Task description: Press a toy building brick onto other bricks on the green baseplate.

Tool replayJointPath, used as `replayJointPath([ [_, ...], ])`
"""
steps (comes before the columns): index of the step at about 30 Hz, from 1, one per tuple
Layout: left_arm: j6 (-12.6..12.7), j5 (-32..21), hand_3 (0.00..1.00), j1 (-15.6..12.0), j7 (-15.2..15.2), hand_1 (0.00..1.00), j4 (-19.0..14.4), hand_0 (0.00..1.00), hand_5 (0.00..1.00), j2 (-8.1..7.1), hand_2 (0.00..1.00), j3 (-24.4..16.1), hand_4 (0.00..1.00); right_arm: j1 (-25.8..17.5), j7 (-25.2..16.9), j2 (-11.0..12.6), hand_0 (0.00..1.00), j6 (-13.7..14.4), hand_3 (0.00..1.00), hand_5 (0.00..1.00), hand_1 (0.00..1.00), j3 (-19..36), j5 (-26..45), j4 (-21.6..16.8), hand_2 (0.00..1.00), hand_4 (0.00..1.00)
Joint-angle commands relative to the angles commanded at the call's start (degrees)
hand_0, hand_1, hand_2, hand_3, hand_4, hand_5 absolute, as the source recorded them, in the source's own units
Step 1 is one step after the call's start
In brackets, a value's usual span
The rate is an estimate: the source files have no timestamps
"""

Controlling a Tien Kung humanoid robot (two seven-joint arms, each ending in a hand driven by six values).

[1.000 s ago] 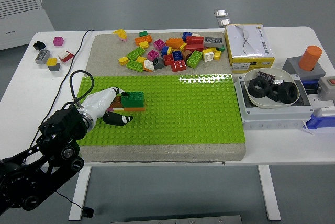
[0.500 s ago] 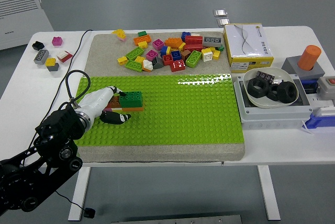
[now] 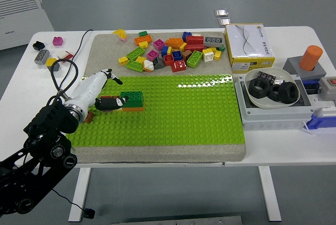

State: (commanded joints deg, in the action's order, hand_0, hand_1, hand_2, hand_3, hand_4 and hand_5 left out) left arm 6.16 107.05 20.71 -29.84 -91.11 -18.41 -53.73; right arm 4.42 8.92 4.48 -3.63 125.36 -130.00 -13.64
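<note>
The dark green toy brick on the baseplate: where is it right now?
In the head view, the dark green toy brick sits atop an orange brick, left on the green studded baseplate, beside the left hand.

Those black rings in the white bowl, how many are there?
3. One black ring sits at the left of the white bowl, one in the middle and one at the right, touching. More may be hidden beneath.

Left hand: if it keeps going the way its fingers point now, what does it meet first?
The left hand points right across the baseplate. Its lower black fingers already reach the dark green brick, so that comes first, though contact is unclear.
</note>
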Motion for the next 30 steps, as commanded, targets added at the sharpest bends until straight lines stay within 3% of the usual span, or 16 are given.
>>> replayJointPath([
  [5,4.7,-1.9,0.699,-5.9,7.1,0.964,-2.6,0.911,0.27,-1.71,0.99,-7.0,0.772,0.0,-0.3,-0.3,0.512,0.1,0.738,0.844,0.689,-0.5,0.0,0.3,0.592,0.827],
  [7,6.0,-1.5,0.699,-8.6,9.2,0.964,-3.4,0.911,0.27,-1.46,0.99,-10.0,0.772,0.0,-0.4,-0.4,0.512,0.3,0.738,0.844,0.689,-0.7,0.0,0.5,0.592,0.827],
  [8,6.4,-1.1,0.778,-9.7,9.3,0.966,-3.6,0.916,0.261,-1.12,0.988,-11.4,0.83,0.0,-0.5,-0.5,0.512,0.4,0.738,0.846,0.688,-0.8,0.0,0.6,0.632,0.826],
  [13,11.6,1.1,0.778,-14.7,4.6,0.966,-2.9,0.916,0.261,2.24,0.988,-17.7,0.83,0.1,-0.7,-0.8,0.512,0.7,0.738,0.846,0.688,-0.7,0.0,0.8,0.632,0.826],
  [14,12.8,1.3,0.769,-15.0,3.5,0.947,-2.4,0.908,0.18,2.9,0.964,-18.3,0.811,0.1,-0.8,-0.9,0.512,0.7,0.738,0.843,0.688,-0.6,0.0,0.8,0.631,0.822],
  [19,18.3,5.1,0.769,-15.7,-2.2,0.947,-0.9,0.908,0.18,5.17,0.964,-19.5,0.811,0.6,-0.9,-1.0,0.512,0.8,0.738,0.843,0.688,-0.5,0.0,0.9,0.631,0.822],
  [20,18.7,6.1,0.717,-15.8,-3.4,0.931,-0.9,0.899,0.098,5.37,0.936,-19.5,0.923,0.7,-0.9,-0.9,0.512,0.8,0.738,0.846,0.688,-0.4,0.0,1.0,0.629,0.823],
  [23,17.8,9.0,0.717,-16.0,-6.9,0.931,-1.3,0.899,0.098,5.89,0.936,-19.7,0.923,0.9,-1.0,-0.8,0.512,0.8,0.738,0.846,0.688,-0.4,0.0,1.0,0.629,0.823],
  [30,13.3,13.2,0.716,-17.0,-7.1,0.923,-3.2,0.905,0.133,6.58,0.921,-18.9,0.959,1.0,-0.9,-0.5,0.512,0.8,0.737,0.845,0.688,-0.5,0.0,0.8,0.631,0.824],
])
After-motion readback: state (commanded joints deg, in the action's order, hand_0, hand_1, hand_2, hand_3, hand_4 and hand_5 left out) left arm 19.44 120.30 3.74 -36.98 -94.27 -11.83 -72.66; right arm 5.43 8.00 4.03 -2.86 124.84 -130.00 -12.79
